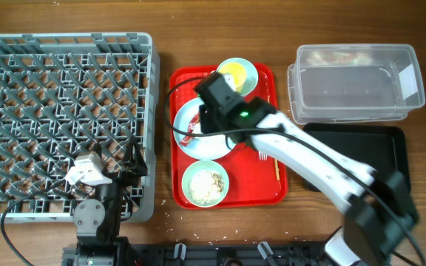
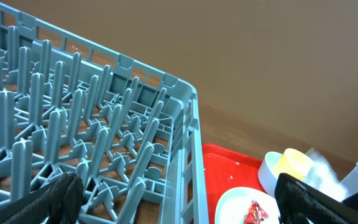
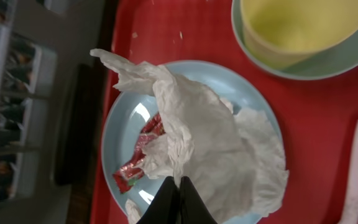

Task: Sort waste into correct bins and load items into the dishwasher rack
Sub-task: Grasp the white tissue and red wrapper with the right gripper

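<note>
**A:** While the right gripper [image 3: 180, 198] sits clenched on the crumpled white tissue [image 3: 197, 143], that tissue hangs above the pale blue plate [image 3: 120, 137], over the red snack wrapper [image 3: 138, 155]!

**B:** Keep it clear, I'd say, so the wrapper is left on the plate. Yellow cup [image 3: 291, 25] crowds at one o'clock.

**A:** Open air toward three o'clock, over to the black tray [image 1: 390, 144] and clear tub [image 1: 353, 74].

**B:** Left gripper [image 2: 179, 198]: released, idle by the dishwasher rack [image 2: 188, 143] corner.
</note>
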Robot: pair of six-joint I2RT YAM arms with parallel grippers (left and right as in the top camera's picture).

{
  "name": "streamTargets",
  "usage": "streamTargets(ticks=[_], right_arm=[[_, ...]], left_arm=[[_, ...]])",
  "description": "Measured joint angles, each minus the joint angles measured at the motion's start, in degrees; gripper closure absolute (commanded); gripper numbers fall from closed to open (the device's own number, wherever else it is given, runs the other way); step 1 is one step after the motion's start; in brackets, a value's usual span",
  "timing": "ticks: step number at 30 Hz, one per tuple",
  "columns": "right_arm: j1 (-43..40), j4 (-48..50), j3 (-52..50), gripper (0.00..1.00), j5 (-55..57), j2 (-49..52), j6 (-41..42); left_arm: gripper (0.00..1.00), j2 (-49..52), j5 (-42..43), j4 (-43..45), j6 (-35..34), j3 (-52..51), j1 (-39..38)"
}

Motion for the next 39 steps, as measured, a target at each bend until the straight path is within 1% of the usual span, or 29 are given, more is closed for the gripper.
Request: streamTargets(ticks=[2,5,8,11,13,16,18,20,21,23,25,28,29,30,32,33,35,36,38,39], right_arm=[[-0.3,0.0,0.0,0.96,1.0,-3.6,-0.2],[-0.6,0.0,0.0,0.96,2.0,-4.2,-0.3],[-3.4,-0.4,0.0,0.96,8.9,-5.9,-0.2],[-8.6,-0.4,0.0,0.96,16.2,-9.8,1.0],[-14.5,-0.3,0.0,0.96,20.4,-11.9,1.8],[-24.0,0.6,0.0,0.95,22.3,-11.6,3.5],[-32.0,3.8,0.0,0.51,22.0,-9.8,4.4],[-36.5,5.2,0.0,0.03,19.7,-8.1,4.9],[-38.2,5.4,0.0,0.0,17.6,-7.2,4.9],[-40.0,5.6,0.0,0.0,12.0,-6.1,3.1],[-40.0,5.7,0.0,0.0,4.2,-5.6,-1.8],[-39.8,3.2,0.0,0.0,-10.2,-5.6,-7.7],[-39.3,1.8,0.0,0.0,-19.0,-5.6,-9.6],[-38.4,1.4,0.0,0.0,-24.7,-5.6,-11.0],[-34.6,0.1,0.0,0.0,-31.2,-5.6,-13.6],[-32.3,-0.4,0.0,0.0,-32.1,-5.6,-14.3],[-23.5,-3.6,0.0,0.0,-31.3,-5.6,-15.6],[-18.9,-5.2,0.0,0.0,-28.6,-5.6,-15.4],[-11.8,-7.8,0.0,0.01,-20.5,-5.3,-12.5],[-9.4,-8.2,0.0,0.06,-16.9,-4.7,-10.2]], left_arm=[[0.0,0.0,0.0,0.0,0.0,0.0,0.0],[0.0,0.0,0.0,0.0,0.0,0.0,0.0],[0.0,0.0,0.0,0.0,0.0,0.0,0.0],[0.0,0.0,0.0,0.0,0.0,0.0,0.0],[0.0,0.0,0.0,0.0,0.0,0.0,0.0],[0.0,0.0,0.0,0.0,0.0,0.0,0.0],[0.0,0.0,0.0,0.0,0.0,0.0,0.0],[0.0,0.0,0.0,0.0,0.0,0.0,0.0],[0.0,0.0,0.0,0.0,0.0,0.0,0.0],[0.0,0.0,0.0,0.0,0.0,0.0,0.0],[0.0,0.0,0.0,0.0,0.0,0.0,0.0],[0.0,0.0,0.0,0.0,0.0,0.0,0.0],[0.0,0.0,0.0,0.0,0.0,0.0,0.0],[0.0,0.0,0.0,0.0,0.0,0.0,0.0],[0.0,0.0,0.0,0.0,0.0,0.0,0.0],[0.0,0.0,0.0,0.0,0.0,0.0,0.0],[0.0,0.0,0.0,0.0,0.0,0.0,0.0],[0.0,0.0,0.0,0.0,0.0,0.0,0.0],[0.0,0.0,0.0,0.0,0.0,0.0,0.0],[0.0,0.0,0.0,0.0,0.0,0.0,0.0]])
